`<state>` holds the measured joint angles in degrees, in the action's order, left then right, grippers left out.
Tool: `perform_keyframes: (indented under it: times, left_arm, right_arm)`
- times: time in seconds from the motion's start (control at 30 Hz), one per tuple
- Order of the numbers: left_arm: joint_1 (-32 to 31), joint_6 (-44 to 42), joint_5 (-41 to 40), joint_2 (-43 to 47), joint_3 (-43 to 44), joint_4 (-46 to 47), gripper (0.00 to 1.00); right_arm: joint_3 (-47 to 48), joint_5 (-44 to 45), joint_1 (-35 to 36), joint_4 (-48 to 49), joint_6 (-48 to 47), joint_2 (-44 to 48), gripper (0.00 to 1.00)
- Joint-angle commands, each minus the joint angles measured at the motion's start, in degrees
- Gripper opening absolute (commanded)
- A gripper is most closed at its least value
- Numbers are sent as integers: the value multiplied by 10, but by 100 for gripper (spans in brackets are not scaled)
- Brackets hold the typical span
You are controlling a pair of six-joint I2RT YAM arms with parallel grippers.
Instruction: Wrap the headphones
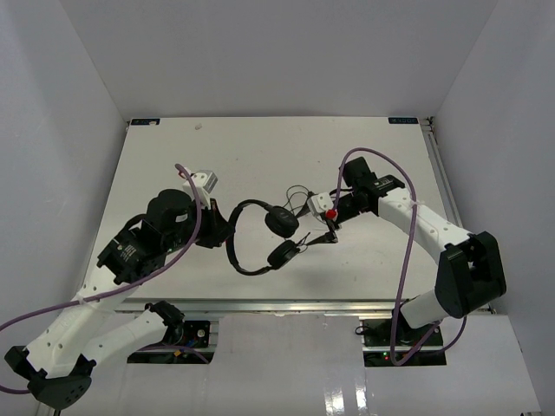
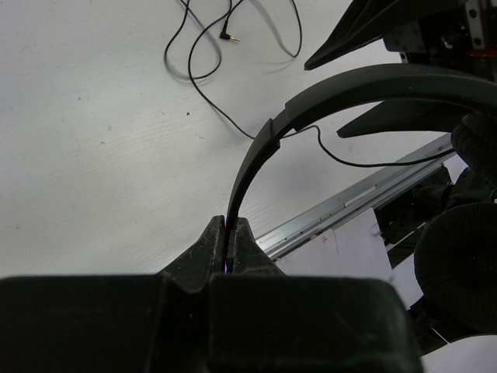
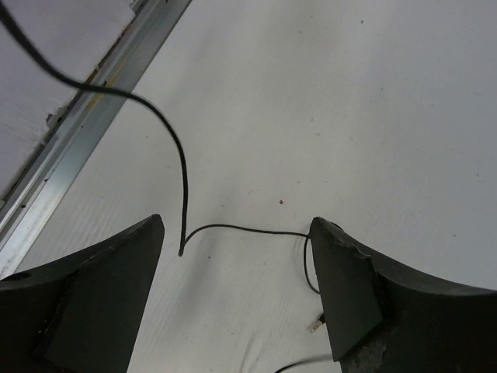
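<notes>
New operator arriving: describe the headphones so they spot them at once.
Find the white table; at its middle are the headphones, headband pinched in the left claw. Only they have two round padded earcups; the nearby cord is thin and black.

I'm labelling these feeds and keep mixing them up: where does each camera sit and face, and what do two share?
Top external: above and behind the arms, facing down at the table; both arms show, the headphones between them.
Left wrist: on the left arm, looking along the left gripper, shut on the headband.
Right wrist: on the right arm, looking down past the open right gripper at the cord.
Shared: both wrist views show the cord.
</notes>
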<state>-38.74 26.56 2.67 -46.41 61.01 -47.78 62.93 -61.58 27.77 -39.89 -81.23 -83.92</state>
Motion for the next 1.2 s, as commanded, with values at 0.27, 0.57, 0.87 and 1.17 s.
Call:
perform_keyframes:
  times: [0.27, 0.57, 0.87, 1.17]
  left_arm:
    - [0, 19, 21, 14, 57, 22, 0]
    - [1, 22, 16, 13, 88, 25, 0]
    - [0, 29, 10, 22, 101, 32, 0]
    - [0, 41, -2, 38, 124, 35, 0]
  right_arm:
    - [-12, -80, 17, -30, 45, -22, 75]
    - [-23, -83, 41, 25, 142, -39, 65]
    - [-88, -74, 42, 138, 262, 1, 42]
    - [-104, -29, 42, 205, 322, 36, 27]
